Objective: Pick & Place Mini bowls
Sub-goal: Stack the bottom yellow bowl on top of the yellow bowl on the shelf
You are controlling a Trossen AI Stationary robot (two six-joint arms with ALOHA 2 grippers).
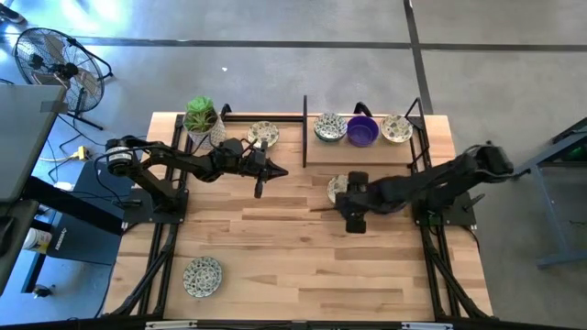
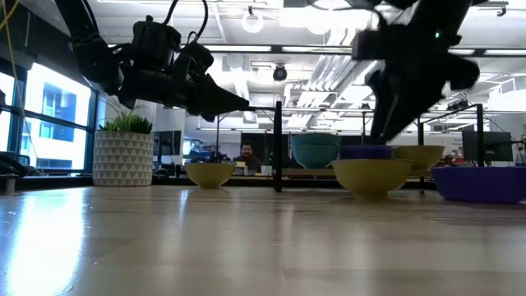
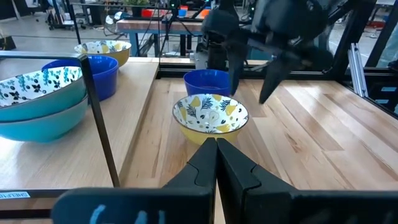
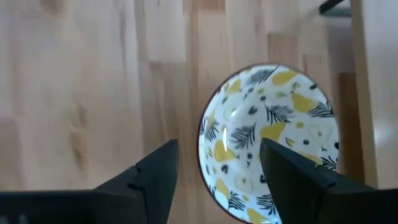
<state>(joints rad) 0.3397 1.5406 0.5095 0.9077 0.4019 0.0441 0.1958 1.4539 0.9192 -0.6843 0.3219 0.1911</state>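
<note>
My right pincer (image 4: 214, 180) hangs spread over the tabletop (image 4: 81, 81), gripping nothing. Just beneath and slightly beyond my fingertips sits the mini bowl (image 4: 268, 140), upright, mouth facing up at me; being round, it has no long axis. Its cream inside carries yellow pears and dark leaves. My left pincer (image 3: 216, 163), pressed together, points at it.

Ceiling lights (image 2: 251, 20) glare behind the arms in the low view, leaving them backlit silhouettes. The near tabletop (image 2: 246, 247) is blurred there, with a pale sheen. The high view is evenly bright.
</note>
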